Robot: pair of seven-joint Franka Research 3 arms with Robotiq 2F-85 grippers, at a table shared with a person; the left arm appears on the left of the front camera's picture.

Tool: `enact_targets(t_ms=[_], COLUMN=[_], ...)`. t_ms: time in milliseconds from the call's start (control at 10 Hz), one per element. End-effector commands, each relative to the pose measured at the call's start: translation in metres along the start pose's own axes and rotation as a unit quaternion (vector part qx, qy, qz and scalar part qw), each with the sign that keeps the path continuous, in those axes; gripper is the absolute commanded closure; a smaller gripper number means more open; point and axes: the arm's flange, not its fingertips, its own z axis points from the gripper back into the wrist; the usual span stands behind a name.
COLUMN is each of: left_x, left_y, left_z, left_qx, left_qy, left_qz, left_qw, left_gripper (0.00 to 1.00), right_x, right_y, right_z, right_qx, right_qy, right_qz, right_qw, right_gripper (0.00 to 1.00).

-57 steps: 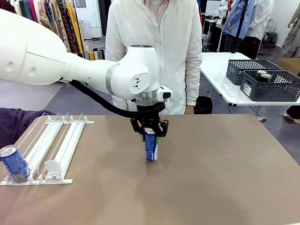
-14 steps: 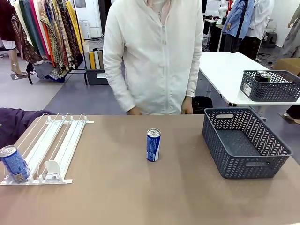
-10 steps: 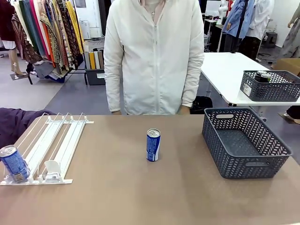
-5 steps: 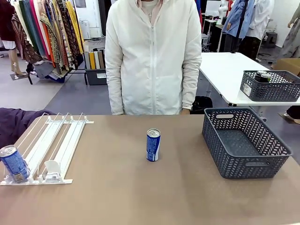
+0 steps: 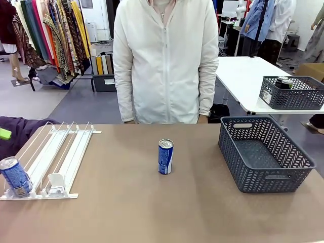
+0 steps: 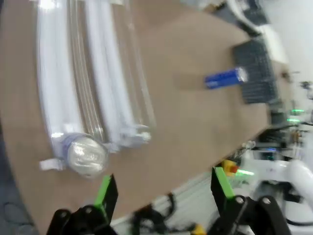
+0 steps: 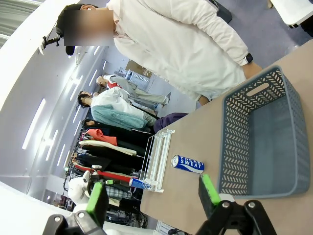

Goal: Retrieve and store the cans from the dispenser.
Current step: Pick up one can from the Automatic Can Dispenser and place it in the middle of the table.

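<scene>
The left tool point(image 6: 164, 190) sits at the bottom of the left wrist view with its jaws wide apart and nothing between them. Just above its left-hand green pad point(image 6: 105, 192) is the silver top of the racked can point(image 6: 87, 154), at the stop-bar end of the white dispenser point(image 6: 58, 88). The dispenser's lanes run toward the top left of that frame. In the front view this can point(image 5: 15, 176) is blue and leans in the leftmost lane at the lower left, against the front bar of the dispenser point(image 5: 55, 157).

The right tool point(image 7: 152, 193) is likewise open and empty, low in the right wrist view. Beyond it the upright blue can point(image 7: 187, 163) appears sideways, with "SWEAT" printed on it. It stands between the dispenser point(image 7: 159, 156) and the grey lattice basket point(image 7: 234, 147), touching neither.

In the front view the upright blue can point(image 5: 165, 156) stands alone at the middle of the brown counter point(image 5: 152, 212), with the basket point(image 5: 263, 177) at the right. A person in a white jacket point(image 5: 164, 61) stands at the counter's far edge.
</scene>
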Motion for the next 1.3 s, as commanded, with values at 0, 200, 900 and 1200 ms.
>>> enact_targets(t_ms=[0,200,900,1200], left_x=[-0.012,-0.012,0.038,0.044], left_y=[-0.016,-0.028,-0.028,-0.016], left_z=[-0.034,-0.044,-0.052,-0.068], left_qx=[0.342,0.402,0.273,0.271], left_qy=[0.030,0.057,0.088,0.134], left_qz=[-0.037,-0.022,-0.050,-0.027], left_qw=[0.939,0.914,0.957,0.953], left_gripper=[0.00,0.00,0.00,0.00], right_x=[0.003,0.003,0.003,0.003], right_y=[0.002,0.002,0.002,0.002], right_z=[-0.002,-0.002,-0.002,-0.002], right_qx=[0.013,0.013,0.013,0.013], right_qy=[-0.010,-0.010,-0.010,-0.010], right_qz=[0.008,0.008,0.008,0.008], right_qw=[1.000,1.000,1.000,1.000], right_gripper=[0.00,0.00,0.00,0.00])
